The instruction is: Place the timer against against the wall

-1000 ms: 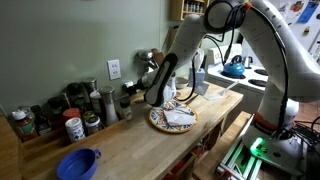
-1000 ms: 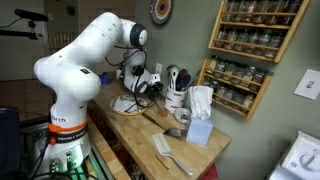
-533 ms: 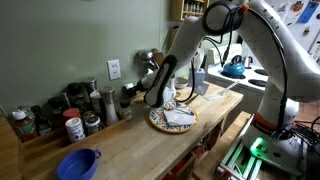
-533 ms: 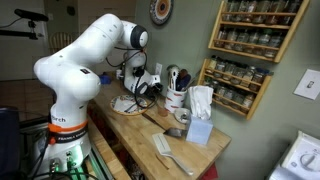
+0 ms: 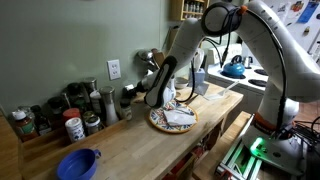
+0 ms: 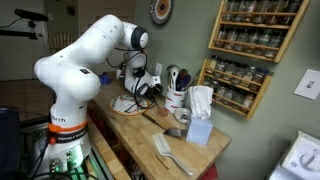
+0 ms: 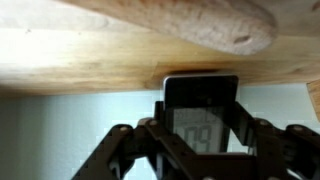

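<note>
Wrist view: small dark timer with a pale digit face [image 7: 201, 108] sits dead centre in the black Robotiq gripper [image 7: 202, 124]. One finger [image 7: 153, 132] lies flush on each side of its body, so the gripper is clamped on the timer. The face points at the camera; digits read 09. The timer's top edge lines up with the seam where a wooden band [image 7: 80, 60] meets a flat pale surface [image 7: 60, 110]. Can't tell whether the timer touches either one. A blurred rounded wooden object [image 7: 200, 25] crosses the top of that view.

In an exterior view the gripper [image 5: 154, 97] is low over the light wooden countertop [image 5: 130, 145], just beside the round patterned plate [image 5: 172, 119], on the plate's wall side. The timer is hidden inside the fingers there. The pale sage-green wall [image 5: 60, 40] with its white outlet plate [image 5: 114, 69] is close behind the gripper; contact between timer and wall can't be judged from this angle. A row of dark-lidded spice jars [image 5: 70, 112] stands along the wall, to the side of the gripper. A blue bowl [image 5: 78, 163] sits near the counter's front edge, well apart.

In an exterior view the white Panda arm [image 6: 80, 70] bends over the counter, with the gripper [image 6: 147, 88] down among dark clutter; the timer can't be made out. A pale blue tissue box [image 6: 200, 128] stands well apart.
</note>
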`<act>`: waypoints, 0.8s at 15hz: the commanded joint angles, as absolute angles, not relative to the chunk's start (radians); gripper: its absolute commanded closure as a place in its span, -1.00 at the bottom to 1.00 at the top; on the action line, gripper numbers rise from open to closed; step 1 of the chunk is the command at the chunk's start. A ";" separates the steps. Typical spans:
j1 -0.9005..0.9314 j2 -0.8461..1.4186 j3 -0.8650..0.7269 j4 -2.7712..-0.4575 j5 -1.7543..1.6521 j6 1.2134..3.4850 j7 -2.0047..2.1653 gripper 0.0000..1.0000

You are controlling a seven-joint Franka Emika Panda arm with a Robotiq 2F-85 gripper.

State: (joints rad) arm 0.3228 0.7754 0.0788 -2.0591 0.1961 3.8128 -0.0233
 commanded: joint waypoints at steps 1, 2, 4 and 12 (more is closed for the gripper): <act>0.309 0.805 0.084 -2.021 0.171 3.775 -0.021 -0.72; 0.307 0.804 0.086 -2.021 0.166 3.775 -0.019 -0.81; 0.303 0.805 0.087 -2.017 0.160 3.771 -0.016 -0.99; 0.358 0.759 0.036 -2.072 0.228 3.777 -0.070 -1.00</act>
State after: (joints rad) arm 0.3148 0.7874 0.0723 -2.0321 0.1798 3.7872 -0.0298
